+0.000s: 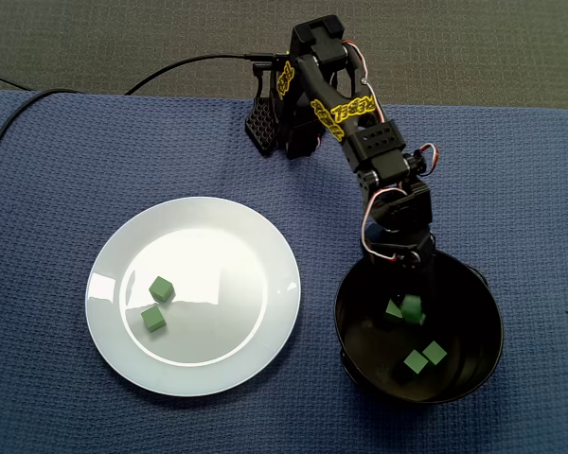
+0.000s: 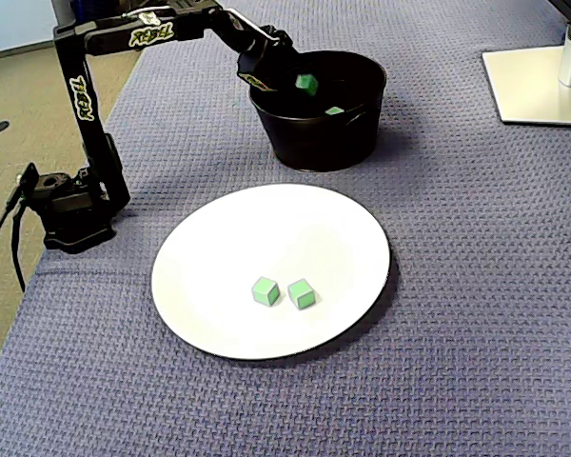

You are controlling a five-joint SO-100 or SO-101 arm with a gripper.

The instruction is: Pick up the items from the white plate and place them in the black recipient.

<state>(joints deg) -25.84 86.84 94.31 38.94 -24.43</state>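
In the first fixed view, the gripper (image 1: 404, 305) hangs inside the rim of the black bowl (image 1: 483, 312), with a green cube (image 1: 413, 307) right at its fingertips. The dark fingers merge with the dark bowl, so we cannot tell whether they are pinching this cube or have let it go. A darker green patch touches that cube on its left. It is another cube, already in the bowl. On the bowl floor, below the gripper towards the bottom of the picture, lie two dropped cubes (image 1: 415, 360) side by side. Well apart from the gripper, off to its left, the white plate (image 1: 237, 236) holds two waiting cubes (image 1: 161, 289).

In the other fixed view, the gripper (image 2: 300, 84) reaches over the left rim of the black bowl (image 2: 314, 143), and the green cube (image 2: 307, 84) sits at rim height by its tip. Only one of the dropped cubes (image 2: 334, 110) shows past the rim. The two waiting cubes (image 2: 265, 290) lie on the white plate (image 2: 219, 248), far from the gripper towards the bottom of the picture.

We count six cubes for certain, one plate and one bowl. We judge the task a little over halfway done: three cubes are delivered, a fourth is arriving, and two are left to fetch.
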